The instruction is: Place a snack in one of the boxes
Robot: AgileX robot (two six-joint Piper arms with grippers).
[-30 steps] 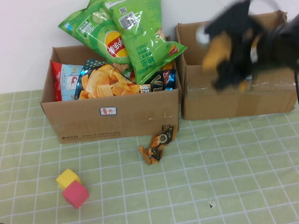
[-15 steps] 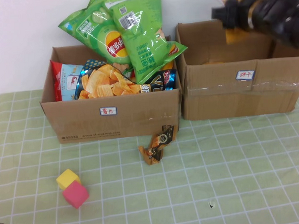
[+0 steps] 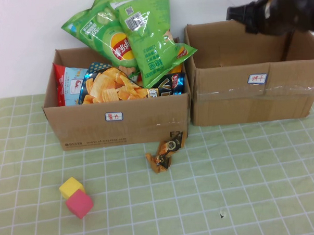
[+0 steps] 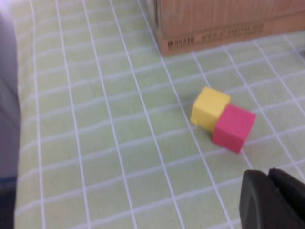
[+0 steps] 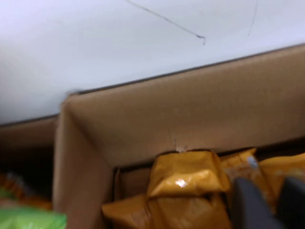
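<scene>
High view: right gripper (image 3: 238,12) hovering over right box (image 3: 234,106), jaws slightly spread, empty.
Snack (image 5: 183,179) lying inside; left gripper (image 4: 272,200) idling by cubes (image 4: 221,119), jaws together.

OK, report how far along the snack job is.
Done, apparently: orange snack packets lie inside the right cardboard box, and the right gripper above its back edge carries nothing visible. In hand: nothing. The left gripper hangs near the yellow cube and pink cube. Left: one packet on the tablecloth.

The green checked tablecloth (image 3: 243,176) carries two cardboard boxes (image 3: 118,122), a snack packet (image 3: 165,152) and touching yellow (image 3: 70,187) and pink cubes (image 3: 79,203).
</scene>
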